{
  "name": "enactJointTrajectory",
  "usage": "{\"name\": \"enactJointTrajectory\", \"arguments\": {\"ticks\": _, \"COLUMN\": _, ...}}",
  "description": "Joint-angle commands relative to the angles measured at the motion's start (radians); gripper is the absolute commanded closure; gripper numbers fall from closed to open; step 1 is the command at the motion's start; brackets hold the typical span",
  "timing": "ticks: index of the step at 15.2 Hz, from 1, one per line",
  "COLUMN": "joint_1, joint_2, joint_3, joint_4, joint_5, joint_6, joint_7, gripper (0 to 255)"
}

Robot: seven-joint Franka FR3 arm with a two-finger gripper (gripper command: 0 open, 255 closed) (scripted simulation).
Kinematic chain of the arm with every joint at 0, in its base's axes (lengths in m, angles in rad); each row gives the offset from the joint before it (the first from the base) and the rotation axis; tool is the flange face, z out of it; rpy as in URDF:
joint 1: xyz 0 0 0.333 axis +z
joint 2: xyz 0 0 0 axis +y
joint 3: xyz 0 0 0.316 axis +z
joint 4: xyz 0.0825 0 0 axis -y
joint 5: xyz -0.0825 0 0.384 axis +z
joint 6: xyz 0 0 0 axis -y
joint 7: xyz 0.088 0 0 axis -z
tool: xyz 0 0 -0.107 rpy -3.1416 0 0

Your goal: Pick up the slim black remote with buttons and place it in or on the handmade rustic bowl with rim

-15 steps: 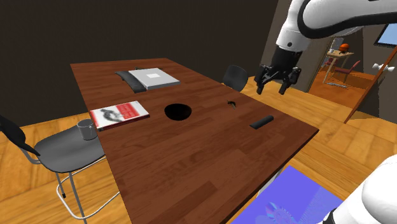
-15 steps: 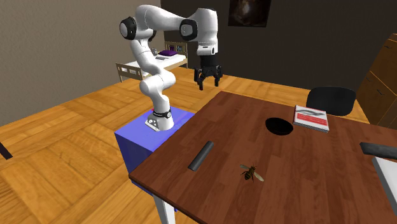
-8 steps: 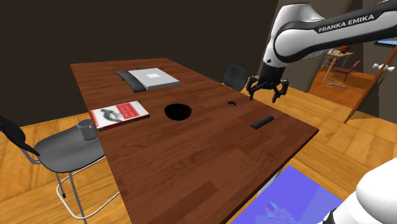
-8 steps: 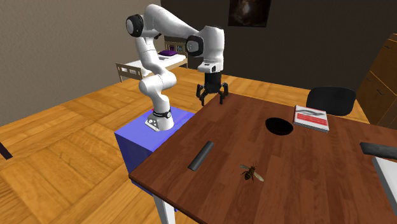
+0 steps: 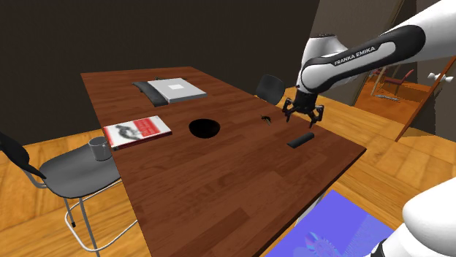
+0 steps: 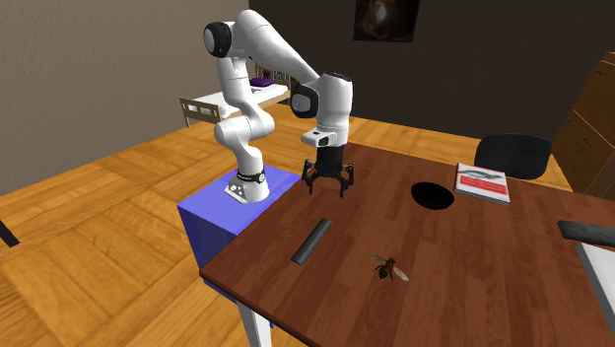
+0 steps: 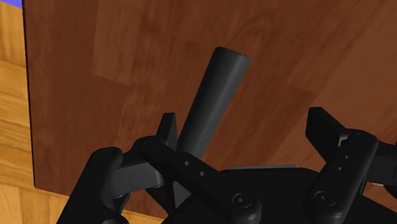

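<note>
Tool [image 5: 302,118] [image 6: 327,185] [image 7: 243,121] hangs low over the tabletop [image 5: 219,175], fingers [image 7: 324,137] apart, clasping nothing. Slim dark remote [image 5: 300,139] [image 6: 311,241] [image 7: 213,102] lies flat near the tabletop's edge, just beside the tool and well apart from the black round bowl [image 5: 204,128] [image 6: 433,194]. Wrist view: remote sits off-centre, its near end by one finger rather than midway. Risk, by my judgement: a straight descent lands that finger on the remote, or a lopsided closing skews it toward the edge. Bee figure [image 5: 267,117] [image 6: 390,267] sits nearby; stray contact possible.

Remote [image 5: 299,139] near table [image 5: 219,190] edge (bowl [image 5: 205,128] between it and book [image 5: 137,131])
</note>
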Motion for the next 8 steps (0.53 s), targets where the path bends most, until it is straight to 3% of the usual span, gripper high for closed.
{"name": "enactJointTrajectory", "arguments": {"ticks": 1, "joint_1": -0.032, "joint_2": 0.063, "joint_3": -0.002, "joint_4": 0.018, "joint_5": -0.034, "joint_6": 0.038, "joint_7": 0.088, "gripper": 0}}
{"name": "enactJointTrajectory", "arguments": {"ticks": 8, "joint_1": -0.112, "joint_2": 0.237, "joint_3": -0.039, "joint_4": 0.065, "joint_5": -0.142, "joint_6": 0.132, "joint_7": 0.367, "gripper": 0}}
